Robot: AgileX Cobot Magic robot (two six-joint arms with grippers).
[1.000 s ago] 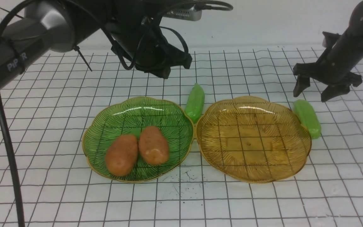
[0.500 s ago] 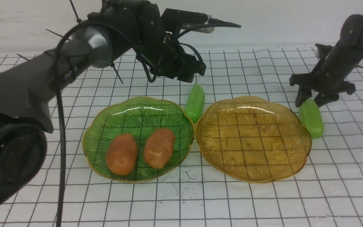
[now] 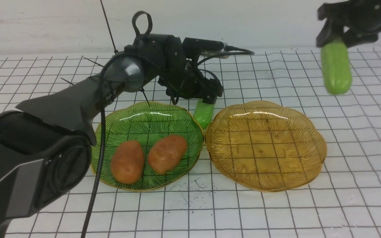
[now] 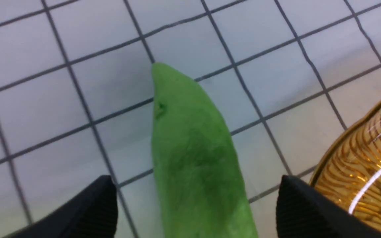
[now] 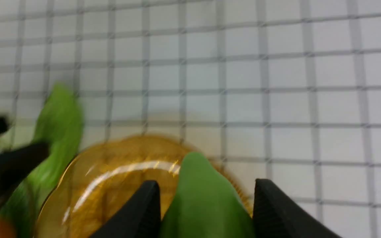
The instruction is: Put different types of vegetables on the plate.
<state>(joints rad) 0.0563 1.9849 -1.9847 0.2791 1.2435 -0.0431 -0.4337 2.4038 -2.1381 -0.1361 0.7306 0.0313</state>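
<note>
Held cucumber (image 3: 336,71): hangs upright in the air over the far right of the desk (image 3: 276,211), top end clamped in the right jaws. In the right wrist view the held cucumber (image 5: 207,198) sits between the black fingers (image 5: 137,211).

Lying cucumber (image 3: 203,114): on the desk at the far side, in the gap between the green plate (image 3: 137,119) and the amber plate (image 3: 266,145). The left jaws stand wide, one on each side of it. In the left wrist view neither finger (image 4: 84,211) touches the lying cucumber (image 4: 193,158).

Left potato (image 3: 127,166) and right potato (image 3: 167,153): side by side in the green plate, close together.
</note>
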